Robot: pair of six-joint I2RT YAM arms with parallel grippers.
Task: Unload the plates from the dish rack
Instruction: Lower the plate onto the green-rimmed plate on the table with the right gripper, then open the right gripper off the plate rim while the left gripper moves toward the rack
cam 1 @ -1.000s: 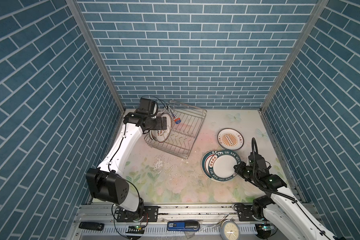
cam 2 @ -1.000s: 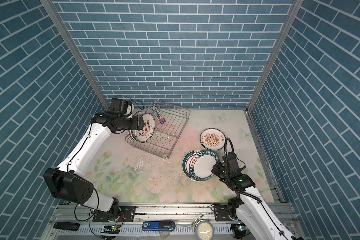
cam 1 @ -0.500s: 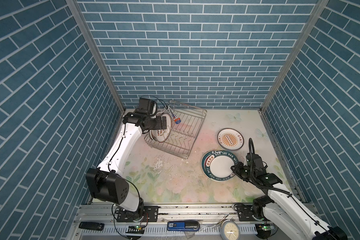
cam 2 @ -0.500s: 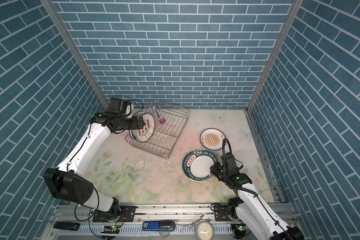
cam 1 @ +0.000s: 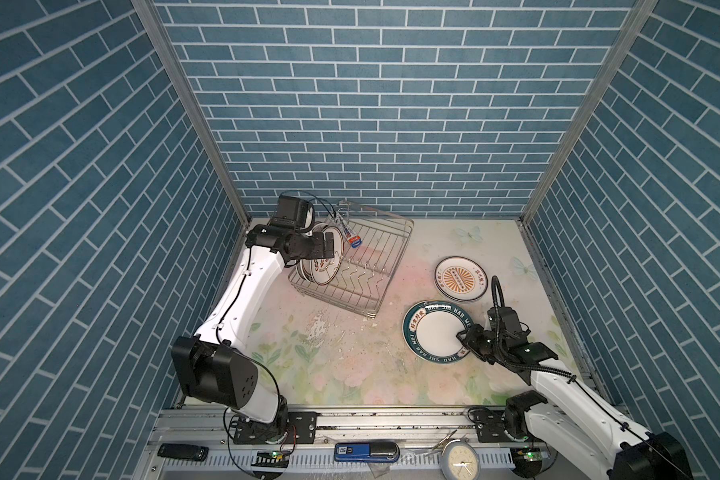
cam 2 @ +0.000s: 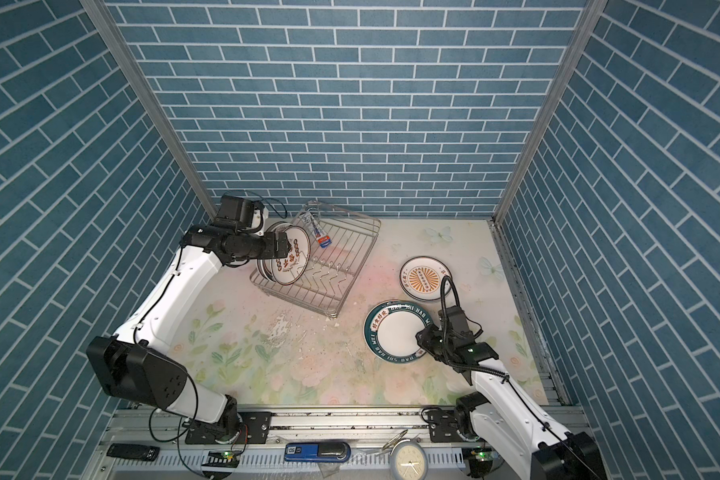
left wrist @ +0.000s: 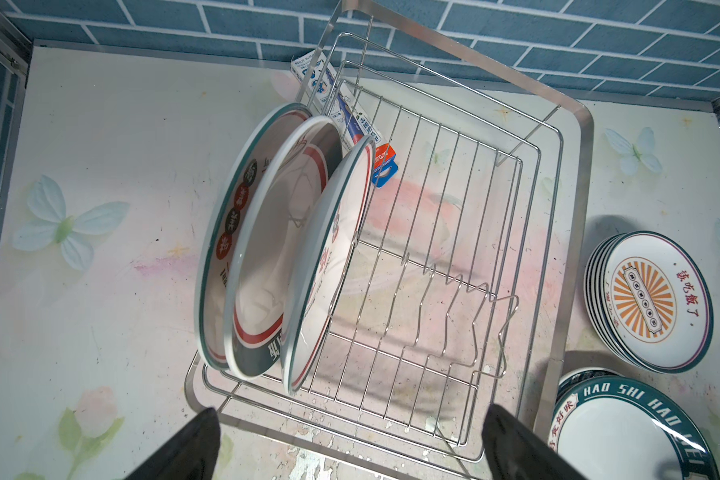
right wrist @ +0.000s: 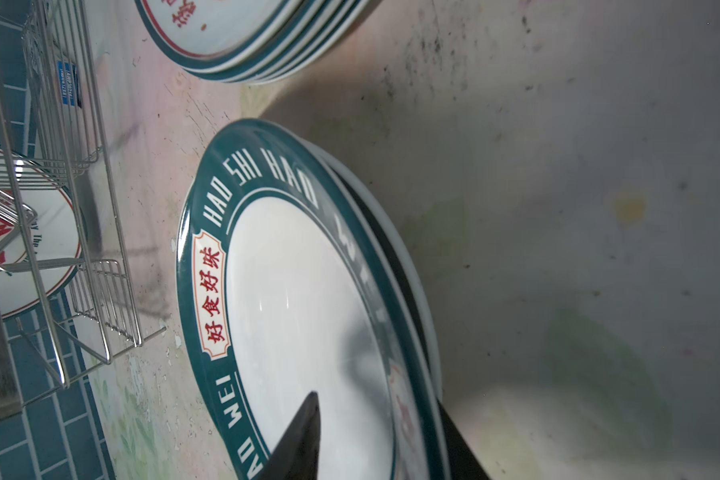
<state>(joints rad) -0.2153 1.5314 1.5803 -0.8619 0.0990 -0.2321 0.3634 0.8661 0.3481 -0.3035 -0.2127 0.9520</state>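
At back left, silver wire rack (cam 1: 377,266) holds three plates (left wrist: 283,249) on edge at its left end; printed carton (left wrist: 337,108) at far corner. Left gripper (left wrist: 352,415) above rack, fingers spread wide, empty. Right, on floral table (cam 1: 350,374): sunburst plate stack (cam 1: 460,277), glossy teal-rimmed plate stack (cam 1: 435,332). Right gripper (right wrist: 377,399) straddles teal rim; clamped or let go, cannot tell.

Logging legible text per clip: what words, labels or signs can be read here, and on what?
"HAO SHI HAO WEI": white, on the rim of the teal-rimmed plate.
"好食好味": red, in a panel on that rim.
"该吃饭了": red, on the sunburst plate.
Unreadable: characters on the plates in the dish rack, partly hidden.
Too small: the tag on that rack, the clock face.
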